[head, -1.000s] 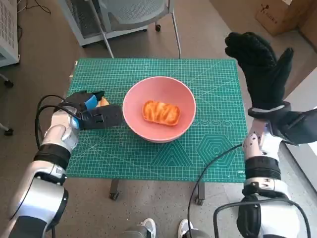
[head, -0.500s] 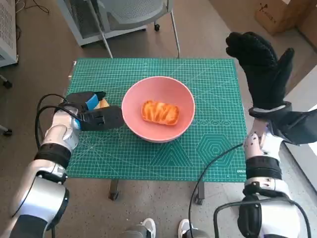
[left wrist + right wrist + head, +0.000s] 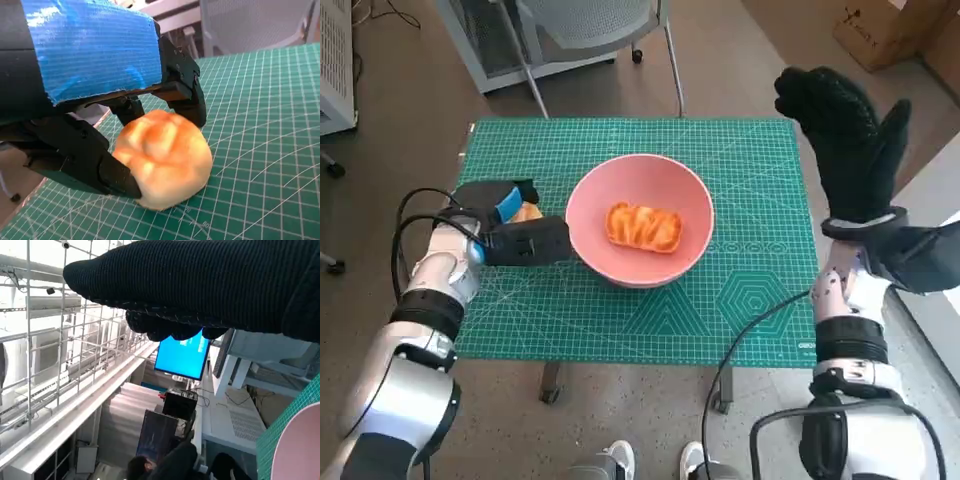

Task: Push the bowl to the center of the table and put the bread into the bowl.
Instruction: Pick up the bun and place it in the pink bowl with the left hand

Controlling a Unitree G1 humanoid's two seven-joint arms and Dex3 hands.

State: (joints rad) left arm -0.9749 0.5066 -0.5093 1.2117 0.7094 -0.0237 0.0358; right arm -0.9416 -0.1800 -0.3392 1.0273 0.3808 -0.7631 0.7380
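Bowl (image 3: 640, 219) at mid-table, one bread (image 3: 644, 226) lying inside it.
Just beside its rim the left hand (image 3: 512, 232) closes its fingers (image 3: 80, 155) round a roll (image 3: 162, 157) resting on the green mat (image 3: 740, 170); the right hand (image 3: 847, 140) is raised, fingers spread, holding nothing.

Pink round bowl (image 3: 640, 218) sits mid-worktop on the green gridded cutting mat (image 3: 750, 290), with a glazed golden bread loaf (image 3: 644, 227) inside it. A second, rounder golden bun (image 3: 162, 157) lies just left of the bowl, under the blue-taped left hand (image 3: 510, 232). Gloved right hand (image 3: 847, 140) is up over the mat's right edge.
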